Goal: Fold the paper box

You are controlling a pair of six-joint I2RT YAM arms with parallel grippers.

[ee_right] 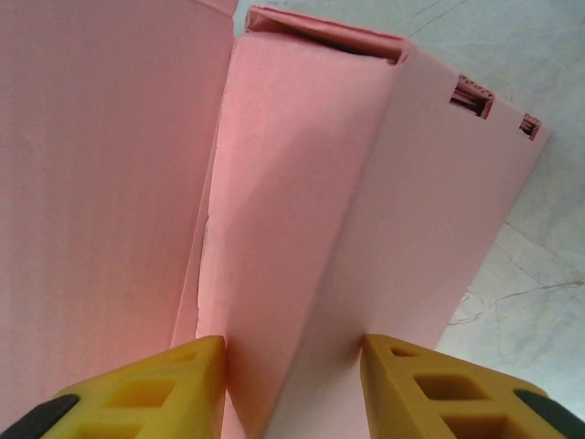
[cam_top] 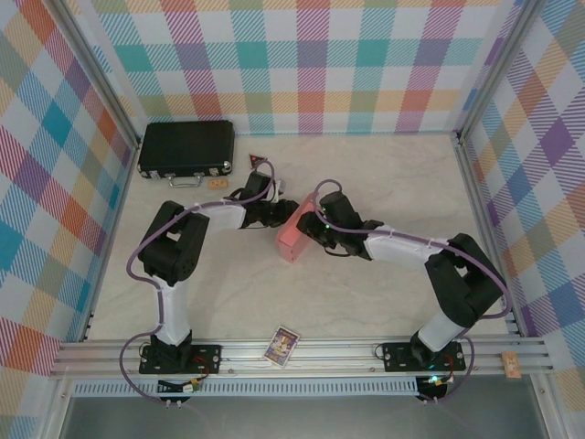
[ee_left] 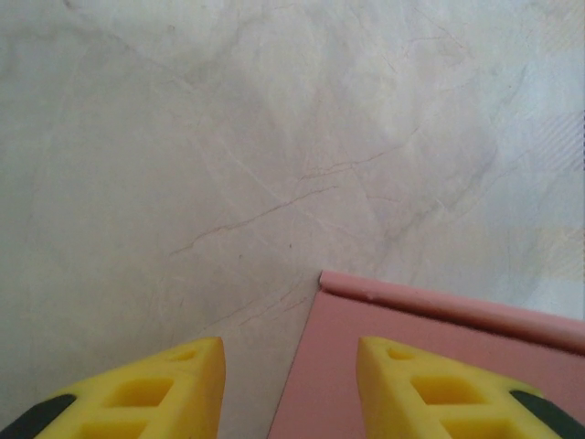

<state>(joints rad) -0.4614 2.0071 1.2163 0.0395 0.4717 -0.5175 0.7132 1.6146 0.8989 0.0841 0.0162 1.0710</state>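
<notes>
The paper box point(cam_top: 292, 240) is a pink card piece, partly folded up, at the middle of the table between both arms. My left gripper point(cam_top: 285, 212) is at its far left side. In the left wrist view this gripper point(ee_left: 291, 352) stands open astride a corner edge of a flat pink panel point(ee_left: 439, 325), with bare table showing beside its left finger point(ee_left: 174, 375). My right gripper point(cam_top: 315, 230) meets the box from the right. In the right wrist view it point(ee_right: 292, 343) is part open astride a folded-up pink wall point(ee_right: 302, 210), both fingers touching card.
A black hard case point(cam_top: 186, 151) with metal latches lies at the back left, with a small tan tag point(cam_top: 218, 184) in front of it. A small picture card point(cam_top: 281, 346) rests on the near rail. Checked walls close in the table on three sides.
</notes>
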